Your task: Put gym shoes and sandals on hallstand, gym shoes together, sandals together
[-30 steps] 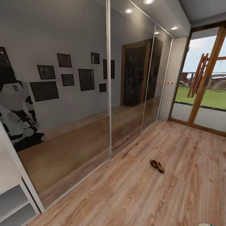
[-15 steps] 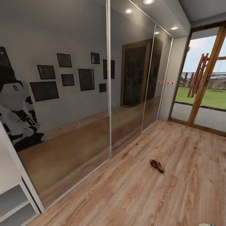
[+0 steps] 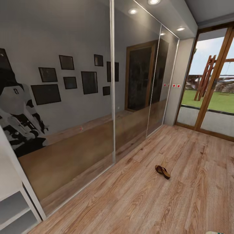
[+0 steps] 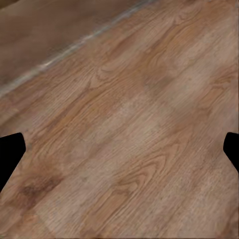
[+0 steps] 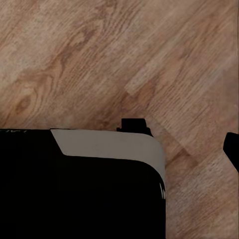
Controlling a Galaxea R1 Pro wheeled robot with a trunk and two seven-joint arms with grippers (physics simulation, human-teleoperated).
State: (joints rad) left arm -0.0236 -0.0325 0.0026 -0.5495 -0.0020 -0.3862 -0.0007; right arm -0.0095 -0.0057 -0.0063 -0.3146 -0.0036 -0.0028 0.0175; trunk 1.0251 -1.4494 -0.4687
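One brown sandal (image 3: 162, 171) lies on the wood plank corridor floor (image 3: 136, 201), to the right of centre in the head view, well ahead of me. The edge of a gym shoe shows at the bottom right; the other sandal and the other gym shoe are out of view. A corner of the light-grey hallstand (image 3: 14, 208) with its cubby tiers shows at the lower left. My left gripper (image 4: 119, 149) hangs open over bare planks, its dark fingertips (image 4: 10, 154) far apart. My right gripper (image 5: 119, 149) looks open, with one fingertip (image 5: 232, 148) showing beside my black base (image 5: 74, 194). Neither gripper holds anything.
The mirrored sliding-door wardrobe (image 3: 81, 97) runs along the left, reflecting my white and black body (image 3: 19, 123). A wood-framed glass door (image 3: 211, 91) closes the corridor's far end, with lawn outside. Open floor surrounds the sandal.
My arm's reflection in the mirror has shifted slightly. The sandal and the view have stayed put.
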